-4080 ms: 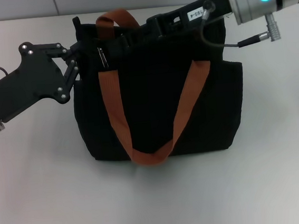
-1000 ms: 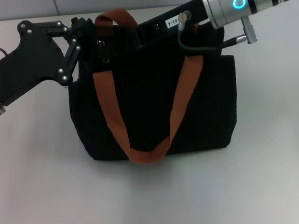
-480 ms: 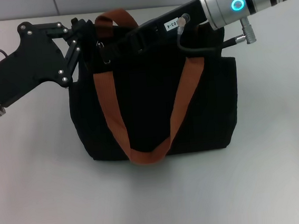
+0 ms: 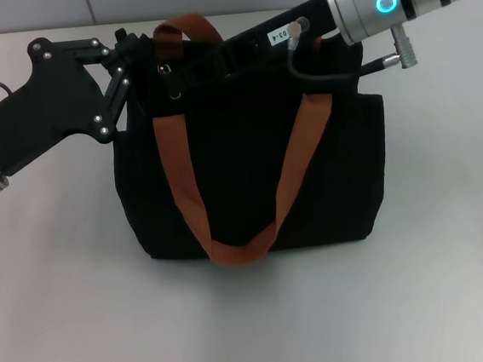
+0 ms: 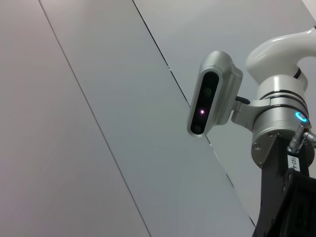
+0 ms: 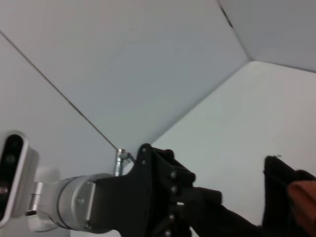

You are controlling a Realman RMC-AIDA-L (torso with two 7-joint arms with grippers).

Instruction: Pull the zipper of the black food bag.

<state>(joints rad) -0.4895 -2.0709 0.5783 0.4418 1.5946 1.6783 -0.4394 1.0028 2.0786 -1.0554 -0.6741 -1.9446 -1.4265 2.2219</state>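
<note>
The zipper (image 4: 168, 78) shows as a small silver pull tab hanging at the top edge of the black food bag (image 4: 250, 176), close to the bag's left top corner and just beside the left leg of the near orange strap handle (image 4: 238, 186). That strap runs down the bag's front face in a loop that reaches almost to the bag's lower edge; a second orange handle (image 4: 188, 26) arches above the bag's top, right over the zipper. The bag stands upright on the pale grey surface (image 4: 255, 317).

The left tool (image 4: 136, 50) is at the bag's left top corner, its black fingers pressed in against the fabric just beside the zipper; whether they are clenched on anything cannot be told, since black lies on black there. Its black body and silver wrist stretch away from the bag to the left.

The right tool (image 4: 213, 60) lies along the bag's top edge, reaching in from the bag's right side toward the zipper; its fingertips merge with the dark fabric, so its state cannot be told either. In the right wrist view, the left tool (image 6: 197, 197) appears against pale walls beside a corner of the bag.
</note>
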